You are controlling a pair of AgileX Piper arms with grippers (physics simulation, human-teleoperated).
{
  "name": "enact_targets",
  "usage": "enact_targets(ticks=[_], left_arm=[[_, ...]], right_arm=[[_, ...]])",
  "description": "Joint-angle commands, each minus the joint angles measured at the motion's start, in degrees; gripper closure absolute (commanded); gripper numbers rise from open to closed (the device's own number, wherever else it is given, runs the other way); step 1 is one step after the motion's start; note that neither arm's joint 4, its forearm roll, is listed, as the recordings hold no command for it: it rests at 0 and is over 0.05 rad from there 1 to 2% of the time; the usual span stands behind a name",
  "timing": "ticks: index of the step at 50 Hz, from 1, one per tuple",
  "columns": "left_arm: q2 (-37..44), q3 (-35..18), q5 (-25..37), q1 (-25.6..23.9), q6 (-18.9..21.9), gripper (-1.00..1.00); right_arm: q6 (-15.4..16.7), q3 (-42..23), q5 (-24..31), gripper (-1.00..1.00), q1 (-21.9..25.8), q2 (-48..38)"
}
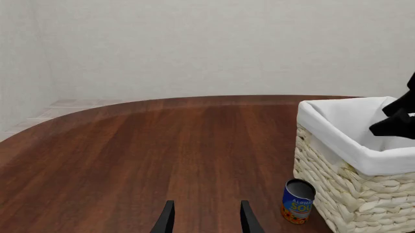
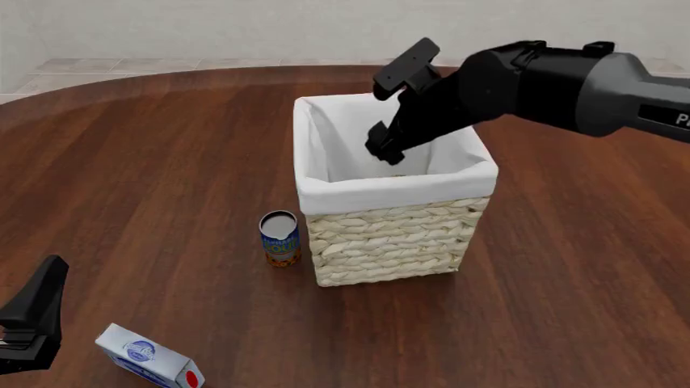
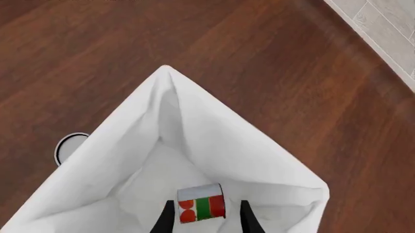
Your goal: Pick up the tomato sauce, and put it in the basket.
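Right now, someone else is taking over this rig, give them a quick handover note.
Right gripper: open, over the basket; the tomato sauce lies on its side on the lining inside, between the fingers, apparently released.
Left gripper: open, empty, low over the table.
Done: can in basket.
Left: lift the right arm clear.
Blue-and-orange can stands beside the basket, carton near the front edge.

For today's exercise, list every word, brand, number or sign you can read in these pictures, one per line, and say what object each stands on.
"ALPH" over "SOU", cut off by the curve: blue-and-orange can beside the basket.
"P", cut off by the picture's edge: right arm.
Round logo on the carton: too small to read.
Tomato sauce label: no lettering legible.
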State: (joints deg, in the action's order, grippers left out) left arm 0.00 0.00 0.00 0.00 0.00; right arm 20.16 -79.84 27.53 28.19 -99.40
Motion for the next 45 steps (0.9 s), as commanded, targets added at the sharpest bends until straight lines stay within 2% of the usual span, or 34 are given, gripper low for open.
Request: enact_targets(ticks=[1,12,45], left_arm=[[0.0,0.0,0.0,0.0,0.0,-1.0],[0.0,0.0,0.0,0.0,0.0,-1.0],[0.0,0.0,0.0,0.0,0.0,-1.0]], right_arm=[[0.0,-0.6,0.2,-1.0,-0.2,-0.2],[0.2,-2.0,1.0,-1.0,-0.2,0.7],[4.0,-5.9,4.3,-1.0,-0.1,5.1]])
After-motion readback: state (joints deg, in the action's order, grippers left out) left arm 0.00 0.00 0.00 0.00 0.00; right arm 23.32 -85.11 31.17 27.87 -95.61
